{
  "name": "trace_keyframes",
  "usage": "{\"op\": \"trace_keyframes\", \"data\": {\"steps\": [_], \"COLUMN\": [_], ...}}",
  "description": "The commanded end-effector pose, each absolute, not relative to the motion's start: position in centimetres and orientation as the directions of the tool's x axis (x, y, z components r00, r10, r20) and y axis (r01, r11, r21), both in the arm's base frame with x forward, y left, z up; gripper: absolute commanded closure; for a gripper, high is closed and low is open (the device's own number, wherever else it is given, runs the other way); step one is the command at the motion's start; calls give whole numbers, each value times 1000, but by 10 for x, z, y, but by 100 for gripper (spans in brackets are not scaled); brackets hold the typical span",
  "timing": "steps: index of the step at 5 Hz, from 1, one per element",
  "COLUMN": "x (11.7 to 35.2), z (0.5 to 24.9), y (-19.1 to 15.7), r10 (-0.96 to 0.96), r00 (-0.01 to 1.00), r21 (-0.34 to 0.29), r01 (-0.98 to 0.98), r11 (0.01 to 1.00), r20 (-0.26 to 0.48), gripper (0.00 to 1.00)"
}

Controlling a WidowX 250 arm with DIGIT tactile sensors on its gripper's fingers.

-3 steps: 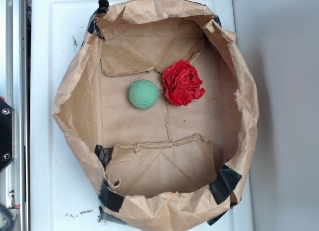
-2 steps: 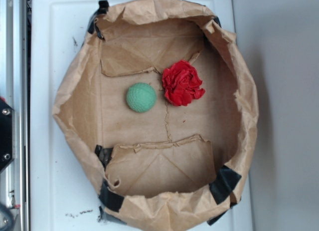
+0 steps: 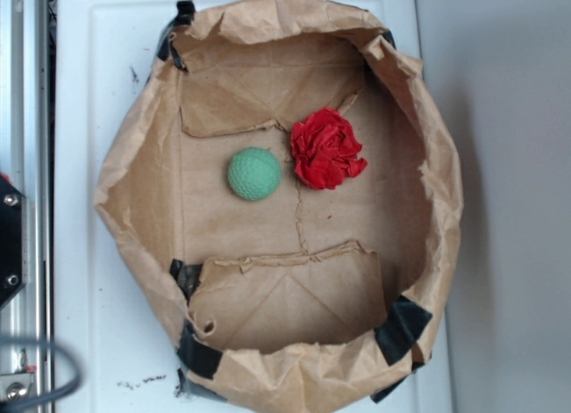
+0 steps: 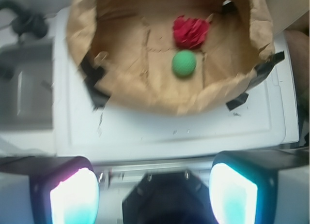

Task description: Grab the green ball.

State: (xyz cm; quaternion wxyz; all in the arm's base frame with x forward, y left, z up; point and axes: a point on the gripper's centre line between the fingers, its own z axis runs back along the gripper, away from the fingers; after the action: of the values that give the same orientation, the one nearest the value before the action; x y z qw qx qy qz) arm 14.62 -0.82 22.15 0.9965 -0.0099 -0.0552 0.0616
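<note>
1. Gripper (image 4: 154, 195): jaws spread wide, holding nothing, well short of the paper bag (image 3: 143, 163).
2. Green ball (image 3: 254, 173) on bag floor, just beside red flower wad (image 3: 326, 149), w/ small gap.

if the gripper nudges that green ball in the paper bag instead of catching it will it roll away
Probably yes: the green ball is round and lies loose on the bag's flat floor. Its dimpled matte surface likely grips well. The open gripper hangs outside the bag.

Wrist view blurred — fingers (image 4: 232, 192) cut off by bottom edge.
</note>
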Motion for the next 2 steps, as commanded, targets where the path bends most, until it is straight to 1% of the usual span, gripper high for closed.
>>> {"op": "trace_keyframes", "data": {"steps": [1,2], "x": [196,221], "z": [211,194], "y": [7,16], "r10": [231,268], "r00": [960,953], "r21": [-63,-77], "r01": [-224,-259], "r11": [973,963], "r20": [156,142], "gripper": [0,0]}}
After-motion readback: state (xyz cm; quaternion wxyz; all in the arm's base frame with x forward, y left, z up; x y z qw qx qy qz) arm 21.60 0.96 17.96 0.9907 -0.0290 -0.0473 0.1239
